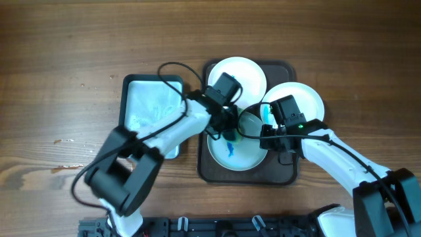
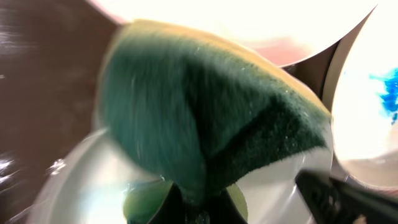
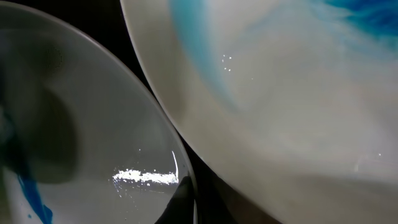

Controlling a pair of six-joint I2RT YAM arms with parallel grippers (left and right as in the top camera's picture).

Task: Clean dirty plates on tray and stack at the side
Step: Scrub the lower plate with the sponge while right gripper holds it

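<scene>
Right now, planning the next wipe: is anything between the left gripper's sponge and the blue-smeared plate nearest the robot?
Seemingly no: the sponge in the left gripper hangs right over that plate on the tray.

Three plates (image 1: 238,74) lie on the tray (image 1: 209,172), one apparently overhanging its right edge, a smaller tray (image 1: 148,105) just left.

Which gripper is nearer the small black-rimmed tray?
Left. The left gripper, shut on the sponge, is right of the small tray, over the brown tray; the right gripper is farther right, beside the rightmost plate.
</scene>
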